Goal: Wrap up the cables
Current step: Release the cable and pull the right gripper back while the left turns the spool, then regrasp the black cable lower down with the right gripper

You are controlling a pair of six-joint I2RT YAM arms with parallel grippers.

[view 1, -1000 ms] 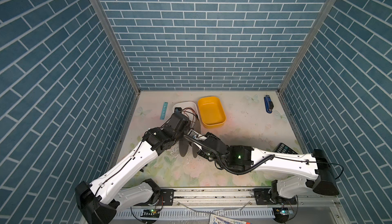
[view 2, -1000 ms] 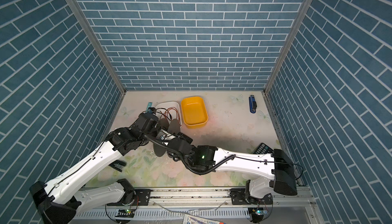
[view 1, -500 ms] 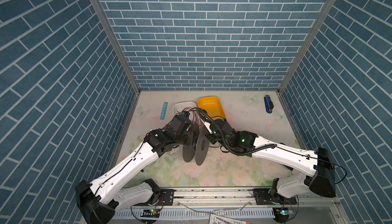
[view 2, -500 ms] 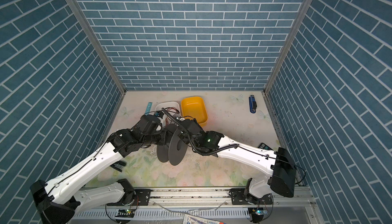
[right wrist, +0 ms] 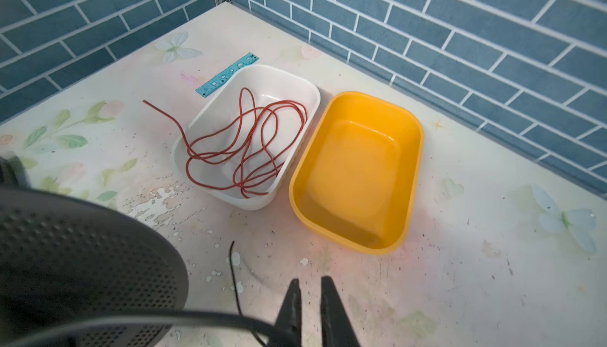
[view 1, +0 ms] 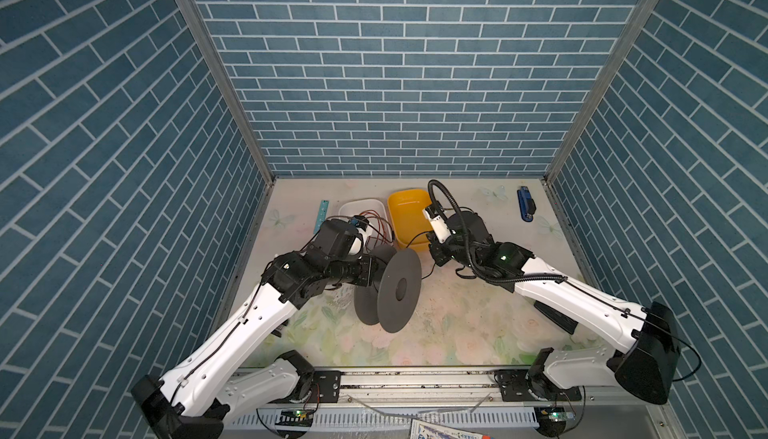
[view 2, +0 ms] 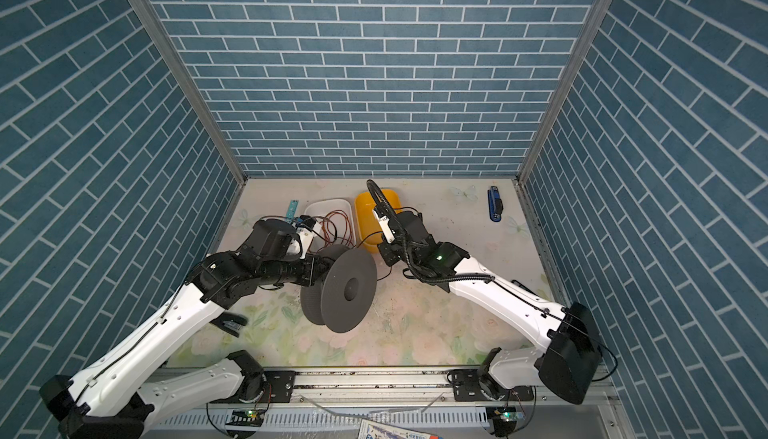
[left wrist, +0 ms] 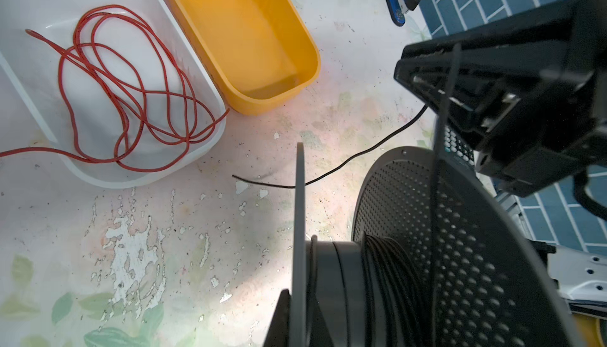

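A white tub point(right wrist: 313, 99) holds a loose tangle of red wire point(right wrist: 239, 156). A yellow tub point(right wrist: 354, 171) sits just beside it, a blue ruler point(right wrist: 226, 74) on its other side, a blue stapler point(view 1: 525, 204) well apart.

A white tub point(right wrist: 256, 202) and a yellow tub point(right wrist: 354, 171) are set side by side on the worn floral table point(view 1: 457, 333). A blue ruler point(right wrist: 226, 75) is laid beside the white tub, and a blue stapler point(view 1: 525, 204) well apart. The loose end of a black cable point(left wrist: 328, 173) hangs in the air before the tubs.
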